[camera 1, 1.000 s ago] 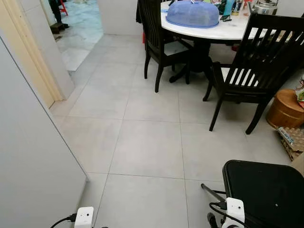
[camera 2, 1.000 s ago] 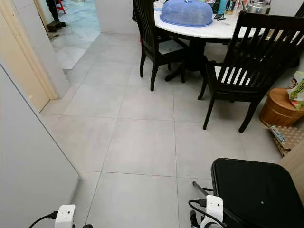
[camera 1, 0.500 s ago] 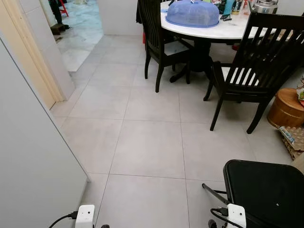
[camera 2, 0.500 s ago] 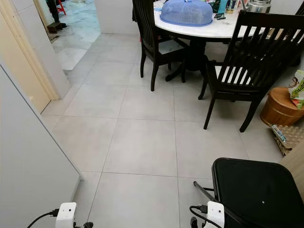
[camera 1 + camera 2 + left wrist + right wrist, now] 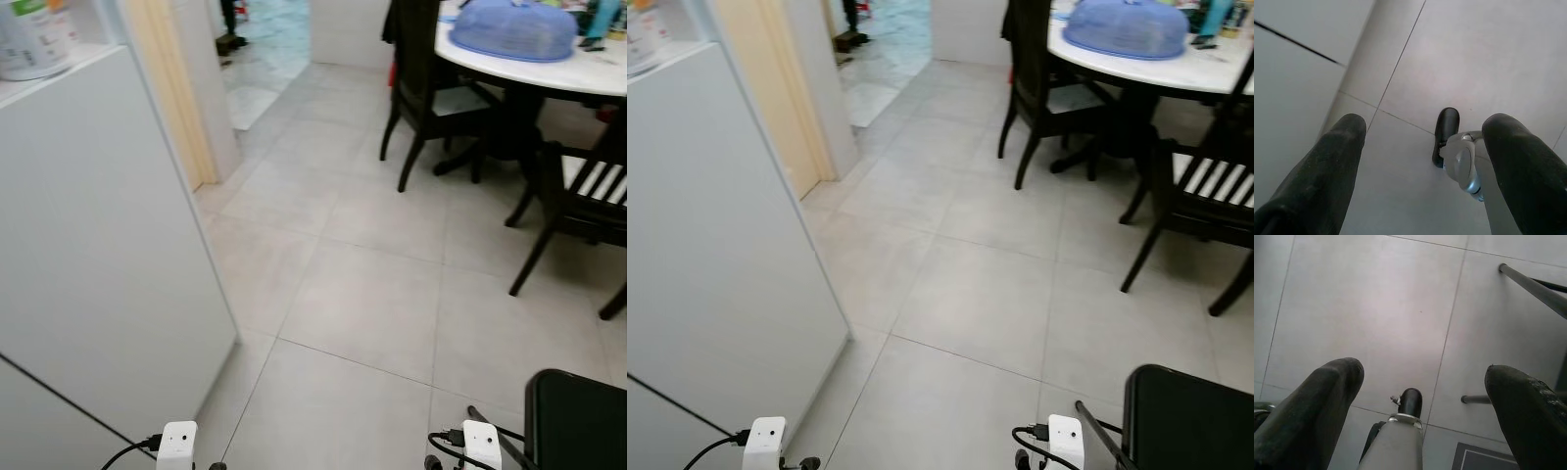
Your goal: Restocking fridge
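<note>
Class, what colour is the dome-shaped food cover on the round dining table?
The food cover is blue, clearest in the right eye view.

White wrist modules (image 5: 176, 446), black cables, 2 rounded black fingers (image 5: 1322, 181).

A home dining area: a round white worktop (image 5: 578, 73) with a blue mesh food cover (image 5: 511, 29) and dark wooden chairs (image 5: 423, 93) at upper right, grey tiled floor (image 5: 372, 304), white cabinet (image 5: 98, 245) at left.

tall white cabinet (image 5: 108, 245) at left, apparently closed.
</note>
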`<state>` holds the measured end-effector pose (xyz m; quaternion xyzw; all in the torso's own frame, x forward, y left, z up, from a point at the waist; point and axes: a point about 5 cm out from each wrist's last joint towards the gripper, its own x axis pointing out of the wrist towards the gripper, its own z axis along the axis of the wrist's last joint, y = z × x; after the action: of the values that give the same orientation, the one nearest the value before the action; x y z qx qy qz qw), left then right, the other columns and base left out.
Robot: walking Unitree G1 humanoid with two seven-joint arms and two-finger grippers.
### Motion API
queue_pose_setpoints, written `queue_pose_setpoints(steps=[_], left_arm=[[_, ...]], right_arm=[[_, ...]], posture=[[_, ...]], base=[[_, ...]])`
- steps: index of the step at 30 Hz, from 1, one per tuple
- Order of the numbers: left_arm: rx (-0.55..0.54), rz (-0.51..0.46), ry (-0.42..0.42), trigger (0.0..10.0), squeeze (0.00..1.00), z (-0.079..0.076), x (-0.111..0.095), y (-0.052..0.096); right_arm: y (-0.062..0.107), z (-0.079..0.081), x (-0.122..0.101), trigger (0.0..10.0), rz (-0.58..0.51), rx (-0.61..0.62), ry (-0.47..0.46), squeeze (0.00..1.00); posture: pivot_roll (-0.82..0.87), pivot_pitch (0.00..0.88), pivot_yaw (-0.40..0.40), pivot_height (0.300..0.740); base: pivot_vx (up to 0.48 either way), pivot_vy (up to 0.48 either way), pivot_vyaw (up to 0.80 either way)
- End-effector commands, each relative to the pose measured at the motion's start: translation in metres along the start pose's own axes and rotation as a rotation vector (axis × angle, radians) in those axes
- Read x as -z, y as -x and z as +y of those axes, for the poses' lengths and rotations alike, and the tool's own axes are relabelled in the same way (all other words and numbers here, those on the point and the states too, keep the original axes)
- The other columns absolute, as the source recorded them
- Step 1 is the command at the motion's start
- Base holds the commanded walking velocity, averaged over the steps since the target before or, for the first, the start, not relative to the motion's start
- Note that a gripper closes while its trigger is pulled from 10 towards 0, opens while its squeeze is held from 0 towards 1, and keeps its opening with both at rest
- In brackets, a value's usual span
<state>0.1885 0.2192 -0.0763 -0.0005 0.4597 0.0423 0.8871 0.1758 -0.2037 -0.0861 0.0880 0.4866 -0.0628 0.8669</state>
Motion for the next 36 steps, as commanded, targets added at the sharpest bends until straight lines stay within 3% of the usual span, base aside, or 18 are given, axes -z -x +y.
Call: queue_pose_setpoints(steps=[1,36], left_arm=[[-0.001,0.023,0.005,10.0,0.0,-0.0004,0.0058,0.0006],[-0.008,0.06,0.007,10.0,0.0,0.0001,0.0118,0.0013]], right_arm=[[0.0003,0.0001,0.0048,10.0,0.022,-0.001,0.006,0.0],[0.0004,0.0,0.0056,10.0,0.028,-0.002,0.024,0.0]], posture=[[0.02,0.0,0.012,0.74],[0.02,0.0,0.005,0.74]], base=[[0.0,0.0,0.8],[0.0,0.0,0.8]])
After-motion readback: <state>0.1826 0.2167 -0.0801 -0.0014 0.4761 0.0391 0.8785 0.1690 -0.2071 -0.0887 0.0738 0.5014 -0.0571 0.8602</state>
